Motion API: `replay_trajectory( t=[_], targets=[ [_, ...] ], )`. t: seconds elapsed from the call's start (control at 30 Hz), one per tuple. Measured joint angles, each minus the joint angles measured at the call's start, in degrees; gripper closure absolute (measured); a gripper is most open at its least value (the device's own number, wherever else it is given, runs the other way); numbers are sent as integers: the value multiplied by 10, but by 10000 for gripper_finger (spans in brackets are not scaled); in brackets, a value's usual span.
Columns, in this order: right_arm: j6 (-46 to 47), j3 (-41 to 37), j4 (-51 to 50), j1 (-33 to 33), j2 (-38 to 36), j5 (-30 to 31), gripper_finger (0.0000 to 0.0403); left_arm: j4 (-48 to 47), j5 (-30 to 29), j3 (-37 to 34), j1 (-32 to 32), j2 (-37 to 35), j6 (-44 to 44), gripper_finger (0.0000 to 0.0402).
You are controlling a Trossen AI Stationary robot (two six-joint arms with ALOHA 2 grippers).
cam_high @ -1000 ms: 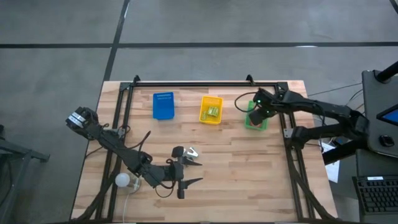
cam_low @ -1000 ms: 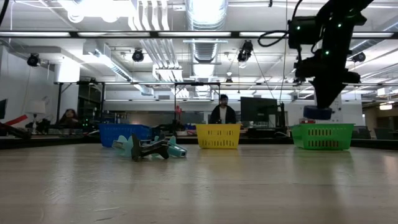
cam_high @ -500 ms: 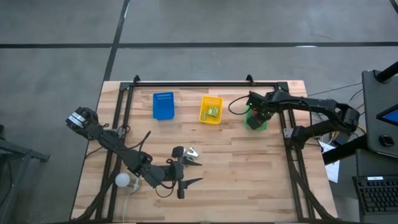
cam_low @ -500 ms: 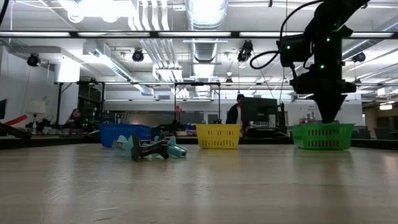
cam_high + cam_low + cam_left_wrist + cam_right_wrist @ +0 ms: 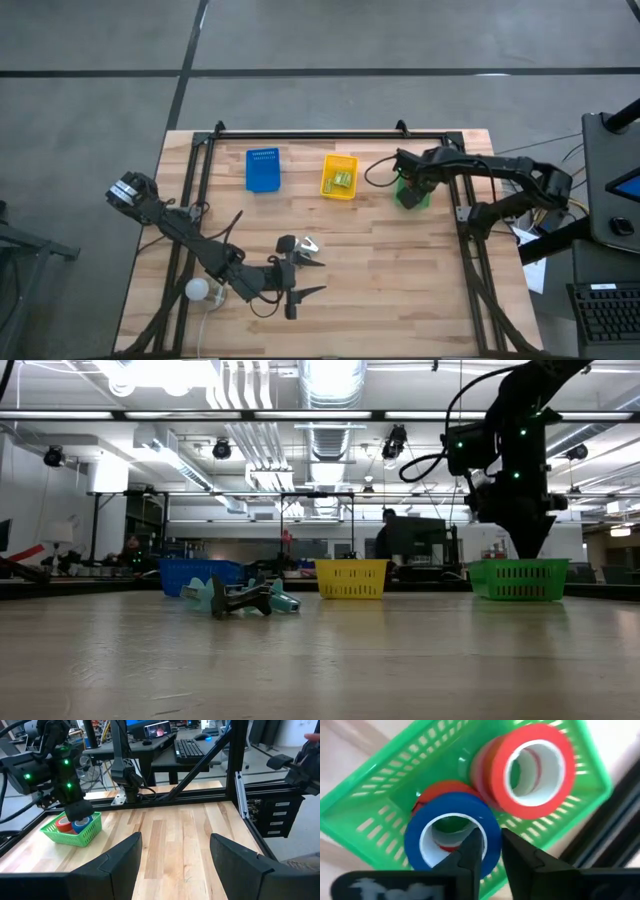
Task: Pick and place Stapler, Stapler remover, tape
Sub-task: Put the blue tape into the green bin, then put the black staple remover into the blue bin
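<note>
My right gripper (image 5: 411,186) reaches down into the green bin (image 5: 410,199) at the table's far right, letting go of the blue tape roll (image 5: 451,838). Red tape rolls (image 5: 535,770) lie in the same bin; one stands tilted against the bin wall, and another (image 5: 440,790) lies under the blue roll. In the low view the right gripper (image 5: 527,546) dips behind the bin's rim. My left gripper (image 5: 306,277) rests open near the table's near edge. Teal and dark tools (image 5: 300,245) lie on the wood just beyond it, also in the low view (image 5: 240,598). My right gripper is opening around the blue tape roll's rim (image 5: 490,836), one finger (image 5: 472,847) inside the roll's hole and the other (image 5: 520,855) outside. The fingers come from above, pointing down. The roll lies inside the green bin on a red roll.
A blue bin (image 5: 263,170) and a yellow bin (image 5: 340,177) with green items stand along the far edge, left of the green one. A white ball-like thing (image 5: 198,290) lies near the left arm. Black frame rails (image 5: 466,250) border the table. Bare wood (image 5: 400,280) spreads right of the left gripper.
My right gripper has come down from just above the green bin into it, carrying the blue tape roll from above the rim to below it, and has shifted slightly toward the table's left.
</note>
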Motion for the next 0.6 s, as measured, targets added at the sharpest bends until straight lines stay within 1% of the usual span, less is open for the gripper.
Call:
replay_trajectory(
  t=[0.1, 0.33, 0.5, 0.6],
  targets=[
    [0, 0, 0, -1, -15, 9, 300, 0, 0, -2, 0, 0, 0, 163],
    [1, 0, 0, 0, -67, 4, 218, 5, 0, -17, 1, 0, -1, 163],
    [7, 0, 7, 2, -122, -33, 189, 1, -13, -30, 3, 0, -7, 163],
    [20, 0, 8, 9, -157, -40, 181, -22, -56, -35, 3, 0, -37, 163]
  ],
)
